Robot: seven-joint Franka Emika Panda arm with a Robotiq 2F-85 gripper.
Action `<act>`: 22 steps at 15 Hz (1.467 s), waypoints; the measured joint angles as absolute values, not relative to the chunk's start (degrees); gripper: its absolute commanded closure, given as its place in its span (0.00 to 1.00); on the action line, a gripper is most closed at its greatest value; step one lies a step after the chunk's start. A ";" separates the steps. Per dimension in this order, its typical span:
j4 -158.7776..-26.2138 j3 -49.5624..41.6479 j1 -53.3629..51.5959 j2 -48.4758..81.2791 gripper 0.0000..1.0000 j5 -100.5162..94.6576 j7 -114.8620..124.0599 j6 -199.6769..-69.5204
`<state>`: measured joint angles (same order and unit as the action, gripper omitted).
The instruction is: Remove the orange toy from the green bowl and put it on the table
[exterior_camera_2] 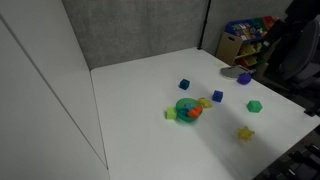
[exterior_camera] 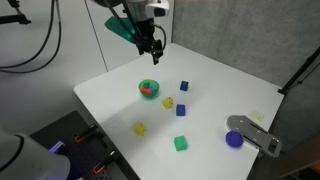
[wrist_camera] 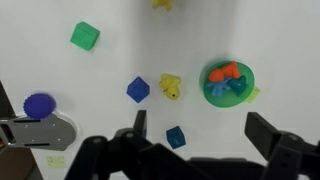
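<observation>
Fingers [wrist_camera: 262, 132], black and spread wide, could tip the shallow round green bowl [wrist_camera: 212, 97] ahead of them while pinching its tiny orange-red blocky toy [wrist_camera: 226, 72].

Room was pretty plain in both exterior views: a grey carpet-like wall [exterior_camera_2: 140, 30] ran along the far side of the white square tabletop [exterior_camera_2: 140, 110], a smooth white panel [exterior_camera_2: 40, 90] stood on the left, and a wooden bin of colourful clutter [exterior_camera_2: 243, 42] sat far right.

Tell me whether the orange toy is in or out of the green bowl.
In. The orange toy sits inside the green bowl, within its rim, in all views.
</observation>
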<state>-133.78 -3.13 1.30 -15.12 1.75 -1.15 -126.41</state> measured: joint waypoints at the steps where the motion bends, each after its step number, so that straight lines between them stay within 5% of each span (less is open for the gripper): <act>1: -132.92 -2.42 0.91 -13.24 0.00 1.75 -0.81 -126.93; 22: -106.08 2.03 -6.88 27.31 0.00 0.27 4.62 -129.56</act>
<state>-106.08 2.03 -6.88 27.31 0.27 4.62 -129.56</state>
